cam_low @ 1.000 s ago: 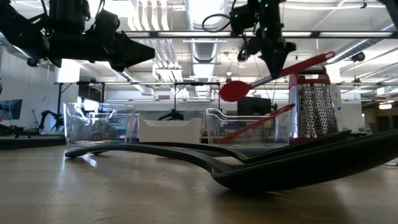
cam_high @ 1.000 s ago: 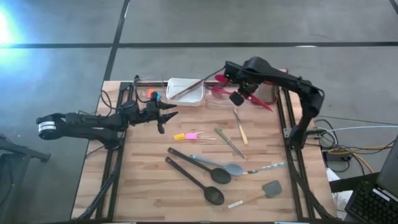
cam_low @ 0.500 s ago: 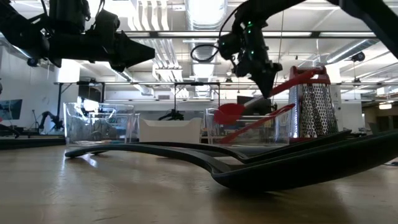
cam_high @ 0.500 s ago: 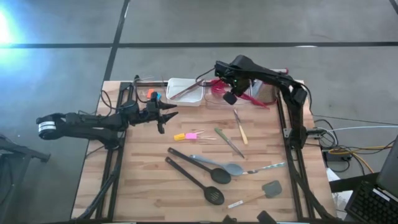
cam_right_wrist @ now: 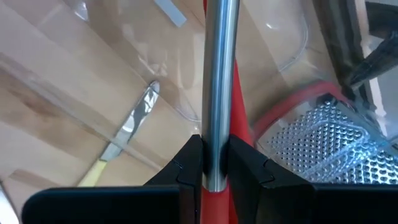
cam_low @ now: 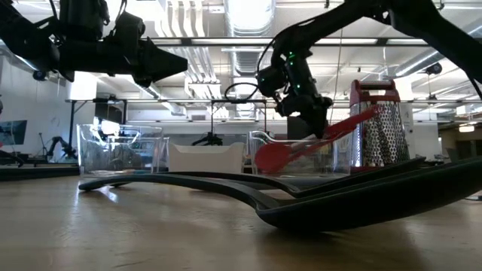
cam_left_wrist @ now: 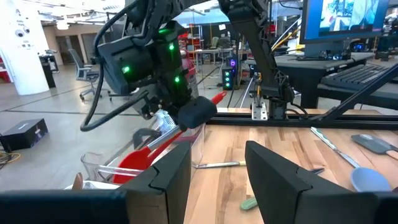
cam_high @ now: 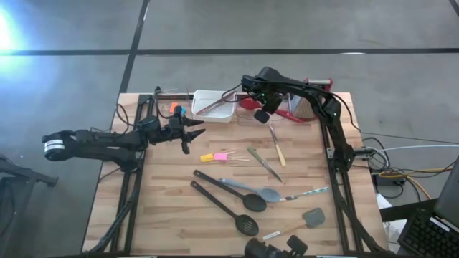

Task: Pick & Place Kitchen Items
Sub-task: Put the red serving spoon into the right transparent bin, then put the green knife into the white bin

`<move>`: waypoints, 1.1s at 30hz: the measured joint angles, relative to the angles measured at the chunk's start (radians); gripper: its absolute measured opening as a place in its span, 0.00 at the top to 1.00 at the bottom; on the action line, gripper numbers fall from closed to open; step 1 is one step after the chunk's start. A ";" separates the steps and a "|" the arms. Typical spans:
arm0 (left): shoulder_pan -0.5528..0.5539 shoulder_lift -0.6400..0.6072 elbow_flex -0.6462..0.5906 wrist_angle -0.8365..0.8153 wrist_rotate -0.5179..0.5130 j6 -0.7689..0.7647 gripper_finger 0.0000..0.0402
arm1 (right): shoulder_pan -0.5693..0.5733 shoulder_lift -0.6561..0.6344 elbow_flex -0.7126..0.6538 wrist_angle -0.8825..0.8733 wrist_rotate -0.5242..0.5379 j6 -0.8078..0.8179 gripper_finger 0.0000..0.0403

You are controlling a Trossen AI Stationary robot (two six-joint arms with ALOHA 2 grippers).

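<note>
My right hand (cam_high: 262,107) is pinched on the metal shaft of a red spoon (cam_low: 280,156), holding it at the far edge of the surface (cam_high: 179,193), over the clear bin (cam_low: 260,144) that stands between the white tray (cam_high: 214,104) and the box grater (cam_low: 380,128). In the low view the spoon tilts, bowl down at the bin's mouth, handle rising toward the grater. A second red utensil (cam_high: 295,117) already lies in the bin.

My worries from here:

- The grip sits on a smooth round shaft, and the spoon's bowl is well out from my fingers. If the shaft rolls or slides in the pinch, the bowl could swing and I would lose control of where it lands.
- The handle end passes close to the grater. Any swing or careless lowering could knock the grater or hook on its red top.
- The bowl looks level with the bin's rim. If I let go while it rests on the wall and not inside it, the spoon may tip out onto the surface, or drag the light bin askew.
- The spoon seems longer than the bin, so it will likely end up leaning on the rim, with the red utensil underneath to catch on.

My left hand (cam_high: 190,132) hangs above the left part of the surface, fingers spread and holding nothing. The black spatulas (cam_high: 226,204), grey ladle (cam_high: 265,192) and small coloured pieces (cam_high: 215,156) lie loose on the surface.
</note>
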 joint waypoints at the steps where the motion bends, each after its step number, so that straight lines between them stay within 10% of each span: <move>1: 0.000 0.000 0.000 0.000 0.000 0.000 0.61 | -0.004 0.001 -0.004 0.000 0.000 -0.001 0.89; 21: 0.000 0.000 0.000 0.000 0.000 0.000 0.61 | 0.008 -0.083 0.041 -0.002 0.030 0.022 0.69; 33: 0.000 0.000 0.000 0.000 0.000 0.000 0.61 | 0.133 -0.349 0.036 0.025 -0.308 0.107 0.72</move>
